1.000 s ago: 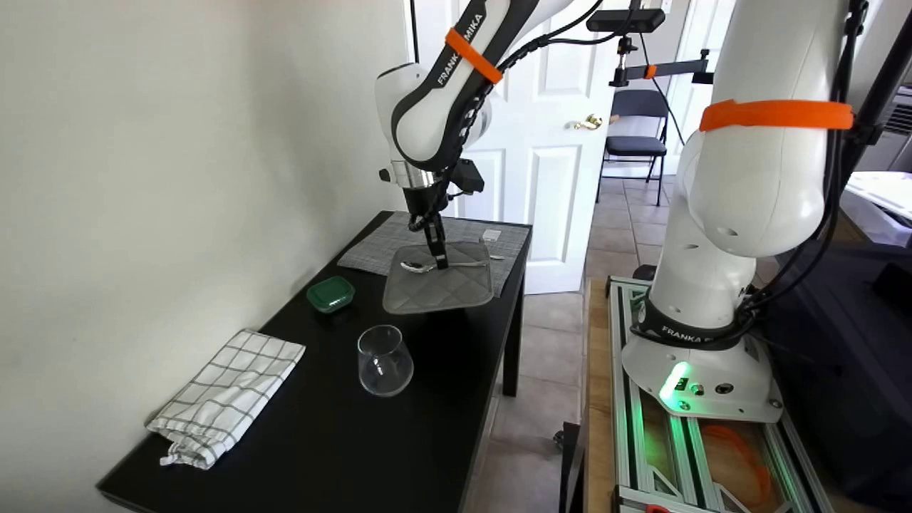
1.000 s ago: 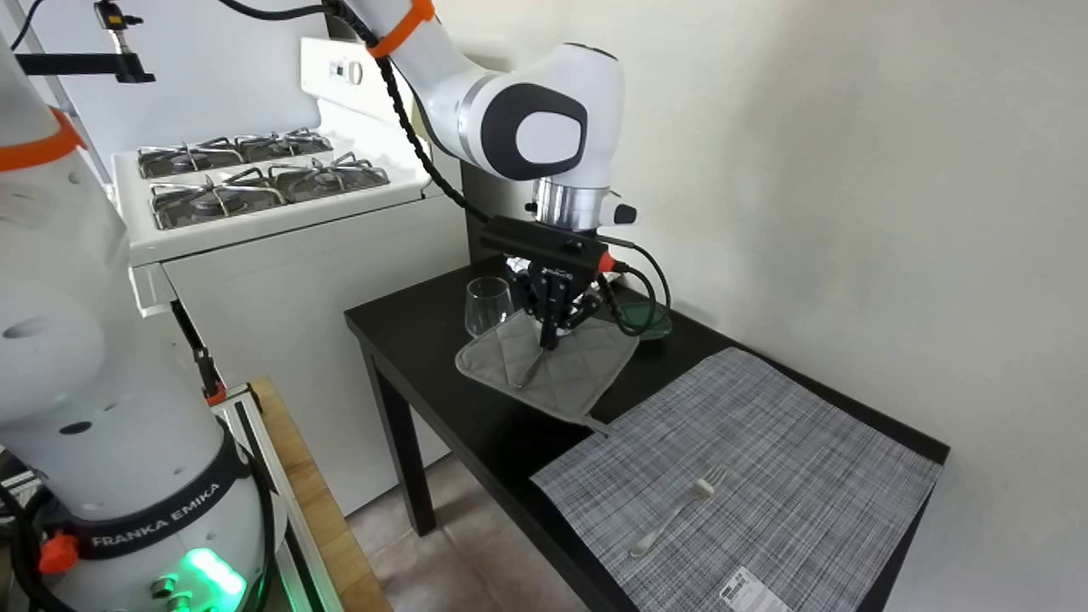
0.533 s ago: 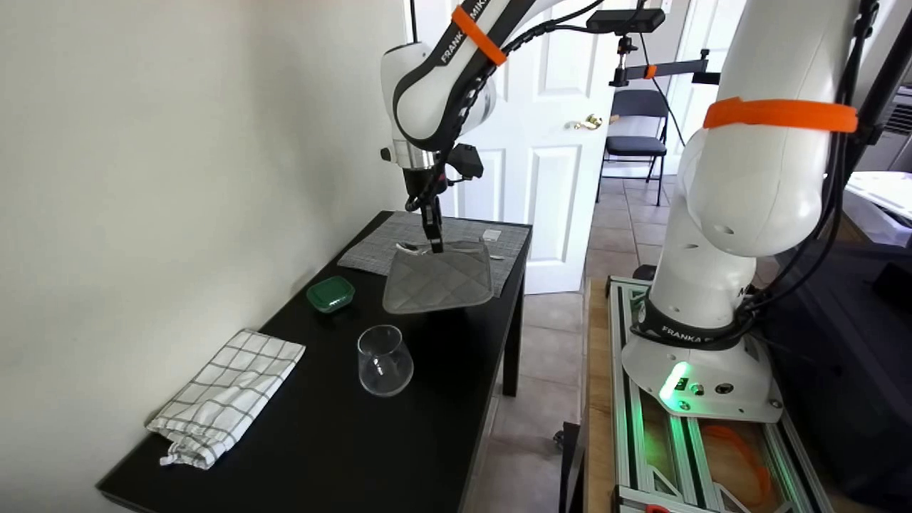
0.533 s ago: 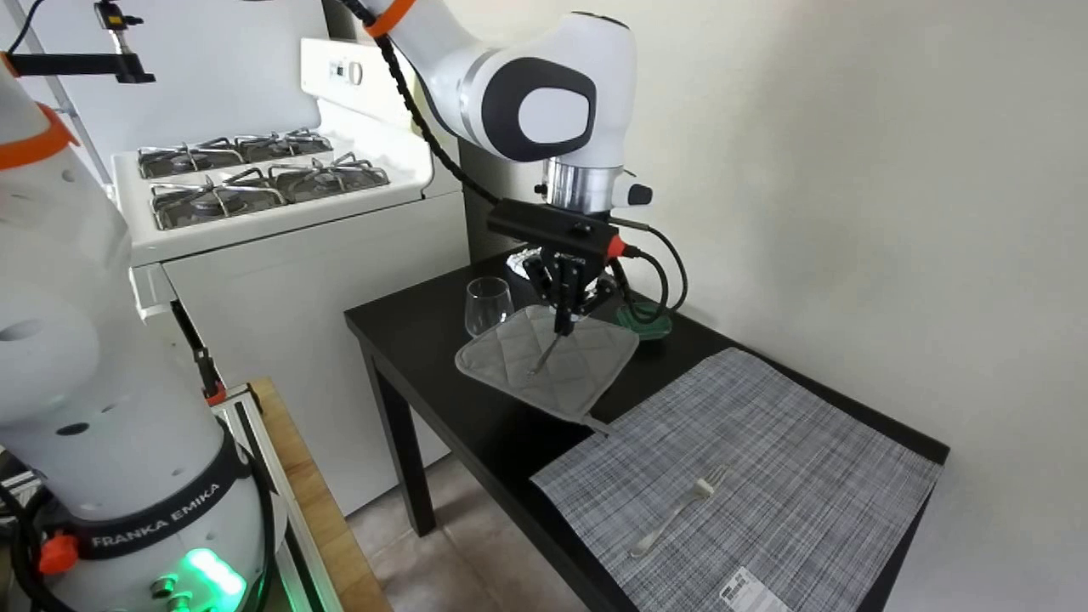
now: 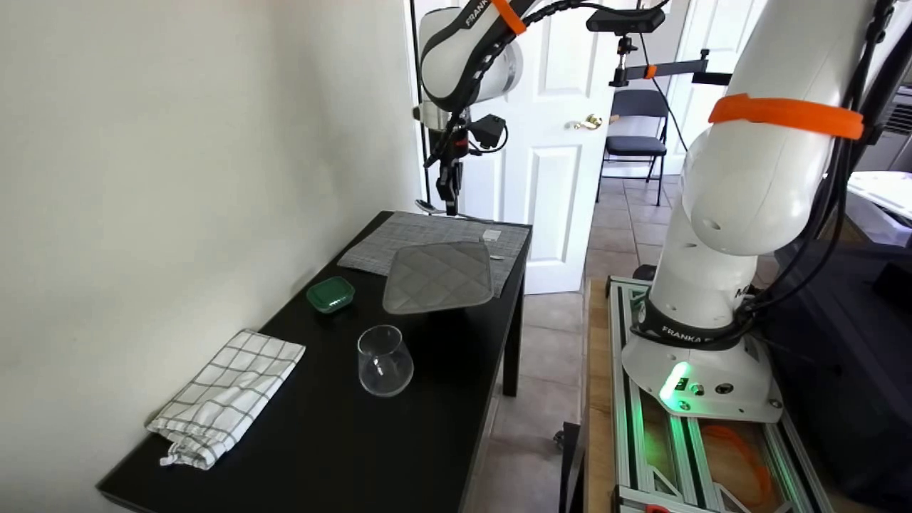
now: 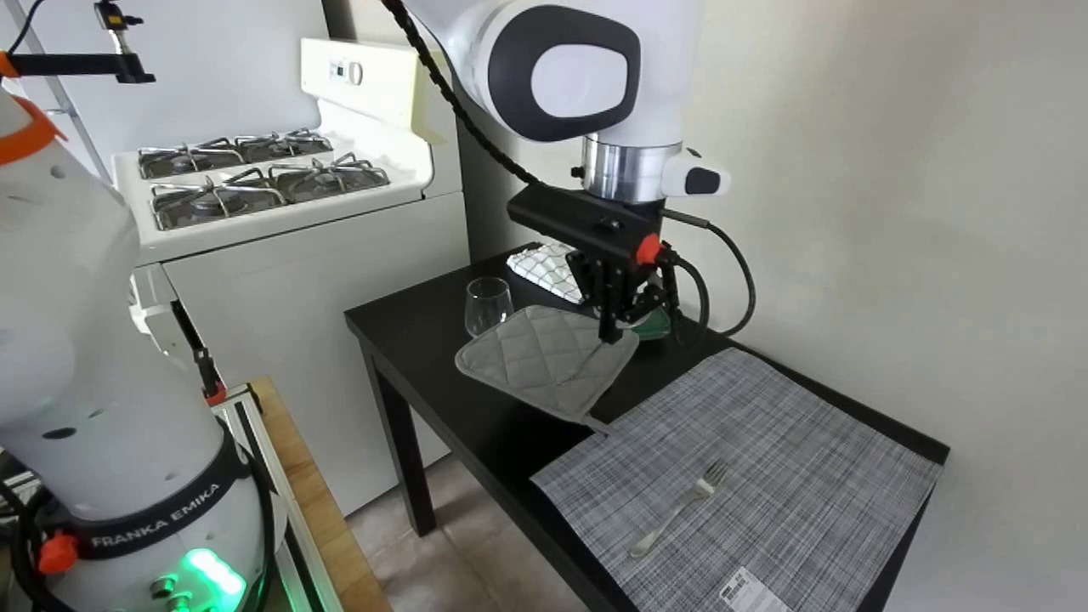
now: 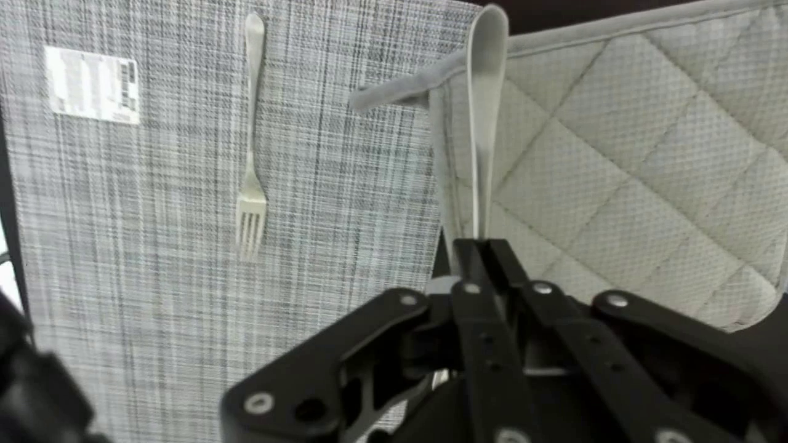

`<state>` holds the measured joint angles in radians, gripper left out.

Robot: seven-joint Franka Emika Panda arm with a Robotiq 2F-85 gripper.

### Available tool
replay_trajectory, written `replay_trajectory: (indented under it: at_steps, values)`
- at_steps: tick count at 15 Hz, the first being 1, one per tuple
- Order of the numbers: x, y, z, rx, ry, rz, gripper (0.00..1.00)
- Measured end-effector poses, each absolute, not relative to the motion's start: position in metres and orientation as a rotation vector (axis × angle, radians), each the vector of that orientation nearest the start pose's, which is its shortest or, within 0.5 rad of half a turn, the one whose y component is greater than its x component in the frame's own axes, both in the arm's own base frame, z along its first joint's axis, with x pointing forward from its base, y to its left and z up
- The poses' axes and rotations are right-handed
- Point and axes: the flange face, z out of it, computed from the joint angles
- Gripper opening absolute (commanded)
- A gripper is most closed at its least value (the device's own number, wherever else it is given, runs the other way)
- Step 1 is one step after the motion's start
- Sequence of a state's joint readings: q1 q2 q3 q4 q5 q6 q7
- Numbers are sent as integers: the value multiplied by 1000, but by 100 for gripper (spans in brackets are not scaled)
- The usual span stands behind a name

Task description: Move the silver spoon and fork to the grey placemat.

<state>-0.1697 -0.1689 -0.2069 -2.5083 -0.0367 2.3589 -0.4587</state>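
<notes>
My gripper (image 7: 483, 246) is shut on the silver spoon (image 7: 485, 104); the spoon's handle sticks out past the fingertips. In an exterior view the gripper (image 5: 450, 211) is raised above the table, the spoon's bowl (image 5: 426, 206) on one side of the fingers. In an exterior view the gripper (image 6: 609, 337) appears over the quilted pad's corner, the spoon handle (image 6: 581, 367) faint against the pad. The silver fork (image 6: 676, 515) lies flat on the grey placemat (image 6: 790, 476). The wrist view also shows the fork (image 7: 251, 154) on the placemat (image 7: 345, 215), left of the gripper.
A grey quilted pad (image 6: 544, 365) lies raised or tilted beside the placemat, its loop reaching the mat's edge. A clear glass (image 5: 385, 363), a green lidded container (image 5: 330, 294) and a checked cloth (image 5: 228, 392) stand on the black table (image 5: 335, 442). A wall runs along the table.
The gripper has risen from the quilted pad with the spoon in it and moved toward the placemat side. The fork, pad and other objects have not moved.
</notes>
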Motion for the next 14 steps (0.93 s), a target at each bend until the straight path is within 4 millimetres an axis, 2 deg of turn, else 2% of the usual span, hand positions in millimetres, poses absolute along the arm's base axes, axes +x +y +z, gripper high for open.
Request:
replay_trajectory:
  at_steps: [3,5,10,14]
  values:
    - [402,-211,343,-3133,-7,-34,2]
    - [391,-234,340,-3127,63,-26,2]
    - [376,-278,324,-3107,138,-6,2]
    - [380,-306,306,-3091,161,-26,2]
